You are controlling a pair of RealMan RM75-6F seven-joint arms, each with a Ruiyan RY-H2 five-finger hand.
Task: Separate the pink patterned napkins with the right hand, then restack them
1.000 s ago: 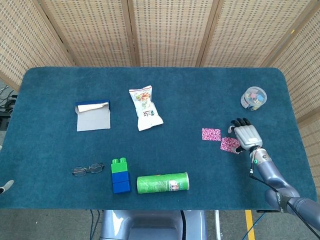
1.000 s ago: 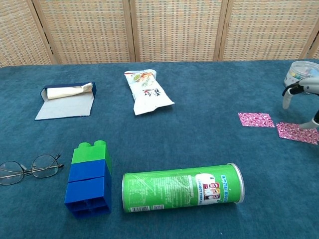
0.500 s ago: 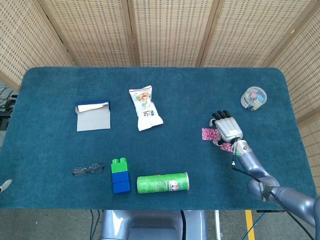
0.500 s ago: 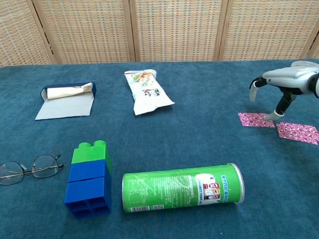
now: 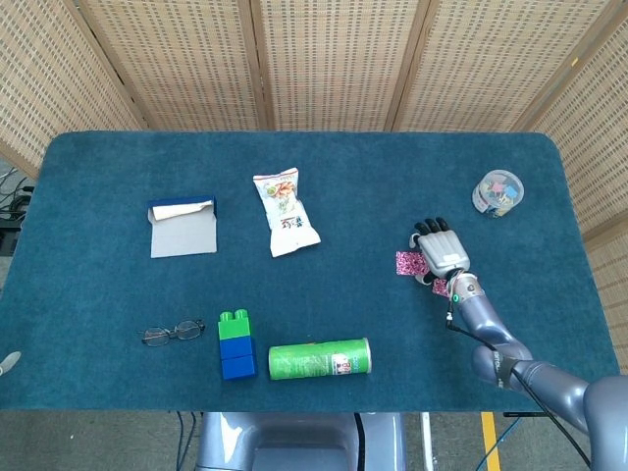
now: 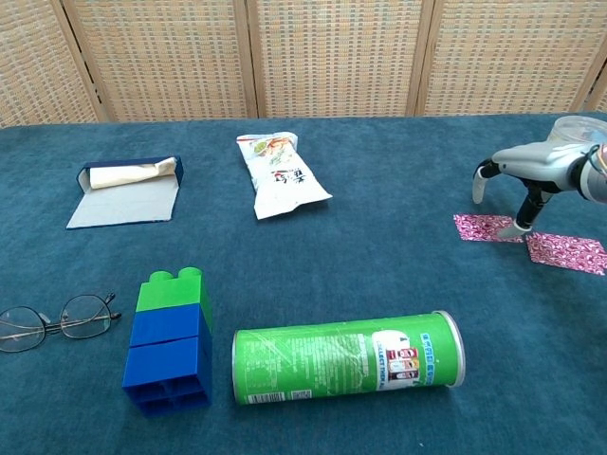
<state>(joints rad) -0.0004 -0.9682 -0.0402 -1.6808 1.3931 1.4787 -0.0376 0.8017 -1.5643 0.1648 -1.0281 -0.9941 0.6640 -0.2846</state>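
Right hand (image 6: 531, 171): fingers spread, holding nothing, one tip on left pink napkin (image 6: 486, 228); second napkin (image 6: 567, 252) beside.

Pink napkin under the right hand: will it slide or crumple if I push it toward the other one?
The napkin lies thin and flat, so probably light and floppy. The carpet-like tabletop may grip it, so it may bunch up. The right hand hovers over it.
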